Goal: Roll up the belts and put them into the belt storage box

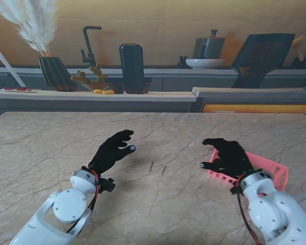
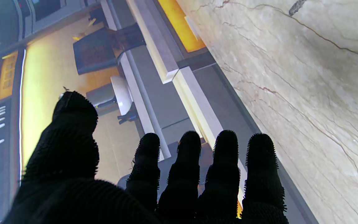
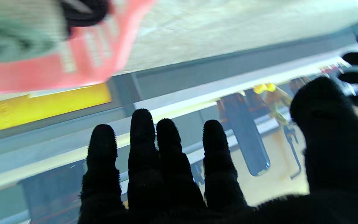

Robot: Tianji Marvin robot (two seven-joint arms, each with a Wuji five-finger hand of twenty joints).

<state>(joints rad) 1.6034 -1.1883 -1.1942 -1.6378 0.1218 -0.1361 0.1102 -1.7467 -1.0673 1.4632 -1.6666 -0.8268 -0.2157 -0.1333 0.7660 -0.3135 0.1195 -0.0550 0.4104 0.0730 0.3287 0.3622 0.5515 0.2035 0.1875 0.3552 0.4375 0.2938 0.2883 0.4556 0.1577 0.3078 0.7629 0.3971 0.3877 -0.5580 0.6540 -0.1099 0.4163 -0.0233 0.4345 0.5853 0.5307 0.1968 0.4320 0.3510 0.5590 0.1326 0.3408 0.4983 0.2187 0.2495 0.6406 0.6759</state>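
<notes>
The belt storage box (image 1: 269,174) is a pink slatted basket on the table's right side, nearer to me. My right hand (image 1: 228,157) hovers over its left end, open, fingers spread and holding nothing. In the right wrist view the box (image 3: 82,46) is blurred, and a grey-green shape (image 3: 14,34) and a dark shape (image 3: 82,11) lie in it. I cannot tell whether they are belts. My left hand (image 1: 111,151) floats above the table's middle left, open and empty. In both wrist views my left hand (image 2: 154,186) and right hand (image 3: 182,174) show straight fingers.
Two small dark marks (image 1: 157,168) lie on the marble table (image 1: 158,204) between the hands. Beyond the table's far edge runs a counter with a vase of pampas grass (image 1: 55,71), a dark cylinder (image 1: 131,68) and a faucet (image 1: 89,46).
</notes>
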